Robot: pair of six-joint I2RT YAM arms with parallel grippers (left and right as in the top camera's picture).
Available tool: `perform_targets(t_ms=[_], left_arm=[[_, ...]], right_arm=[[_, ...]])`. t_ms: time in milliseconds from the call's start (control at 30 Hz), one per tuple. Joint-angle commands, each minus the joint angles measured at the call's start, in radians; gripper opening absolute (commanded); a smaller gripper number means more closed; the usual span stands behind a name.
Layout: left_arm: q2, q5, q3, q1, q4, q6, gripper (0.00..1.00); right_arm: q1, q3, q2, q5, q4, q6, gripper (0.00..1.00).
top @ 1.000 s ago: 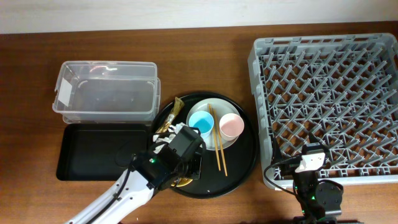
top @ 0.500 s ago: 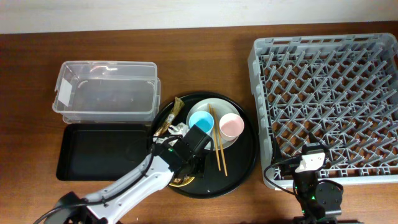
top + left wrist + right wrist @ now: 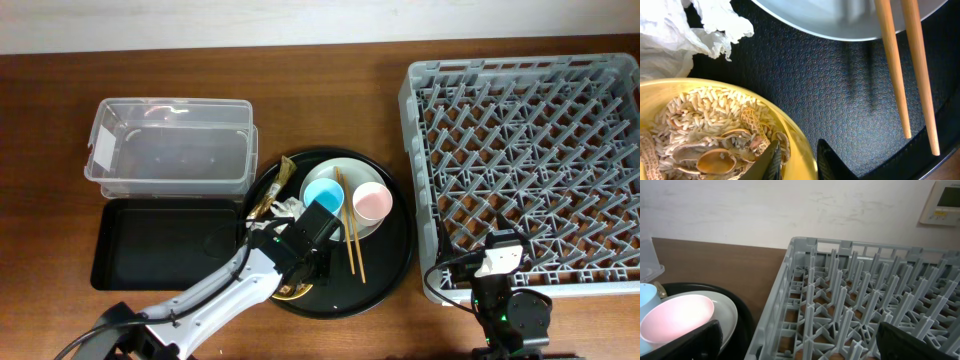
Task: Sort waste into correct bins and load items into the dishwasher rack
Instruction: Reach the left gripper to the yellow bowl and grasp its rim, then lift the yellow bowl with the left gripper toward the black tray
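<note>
My left gripper is on the round black tray, closing on the right rim of the yellow bowl, one finger inside and one outside. The bowl holds rice and brownish food scraps. A crumpled white napkin lies beside it, and a brown-gold wrapper lies beyond it. The pale plate carries the blue cup and pink cup, with chopsticks leaning off it. My right gripper is open and empty at the grey rack's front left corner.
The clear tub stands at the back left, with the shallow black tray in front of it. The round black tray sits between them and the rack. In the right wrist view, the pink cup and plate lie to the left.
My left gripper has moved down to the yellow bowl's rim, then stayed almost still. The right arm has not moved.
</note>
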Motion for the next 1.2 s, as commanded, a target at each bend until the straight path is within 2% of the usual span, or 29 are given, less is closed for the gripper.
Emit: perform_targets(t_ms=[0,67,167,333,467,667,1033,1167], left_arm=[[0.018,-0.014,-0.006,-0.003,0.007,-0.010,0.23],[0.037,-0.010,-0.006,-0.003,0.015,-0.010,0.23],[0.039,-0.010,-0.006,-0.003,0.017,-0.010,0.08],[0.039,-0.006,-0.003,-0.003,0.016,-0.010,0.01],[0.032,-0.008,0.031,-0.003,-0.024,-0.009,0.01],[0.012,-0.032,0.159,-0.003,-0.173,0.015,0.01],[0.009,-0.286,0.372,0.003,-0.467,0.062,0.01],[-0.011,-0.294,0.403,0.087,-0.518,0.148,0.01]], right_arm=[[0.004,-0.005,-0.004,0.005,-0.005,0.005,0.99],[0.004,-0.005,-0.004,0.005,-0.005,0.005,0.99],[0.004,-0.005,-0.004,0.005,-0.005,0.005,0.99],[0.004,-0.005,-0.004,0.005,-0.005,0.005,0.98],[0.004,-0.005,-0.004,0.005,-0.005,0.005,0.99],[0.004,-0.005,-0.004,0.005,-0.005,0.005,0.99],[0.004,-0.005,-0.004,0.005,-0.005,0.005,0.99],[0.004,-0.005,-0.004,0.005,-0.005,0.005,0.99]])
